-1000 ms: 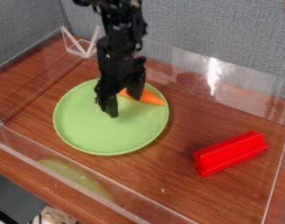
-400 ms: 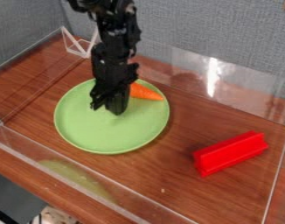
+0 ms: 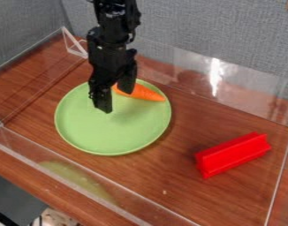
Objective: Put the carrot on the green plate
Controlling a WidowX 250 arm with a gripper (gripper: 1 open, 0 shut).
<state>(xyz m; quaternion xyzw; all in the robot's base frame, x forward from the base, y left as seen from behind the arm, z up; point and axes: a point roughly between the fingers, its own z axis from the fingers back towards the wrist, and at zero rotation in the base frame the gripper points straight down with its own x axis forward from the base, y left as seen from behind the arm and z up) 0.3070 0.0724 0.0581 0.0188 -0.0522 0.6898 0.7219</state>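
- As we look from the front, we first see a red block [image 3: 232, 154] on the wooden table [image 3: 41, 97].
- Farther back sits the green plate [image 3: 94, 128].
- The carrot [image 3: 144, 92] lies on its far edge.
- Our gripper [image 3: 112, 95] hangs above the plate — fingers wide apart, holding nothing.
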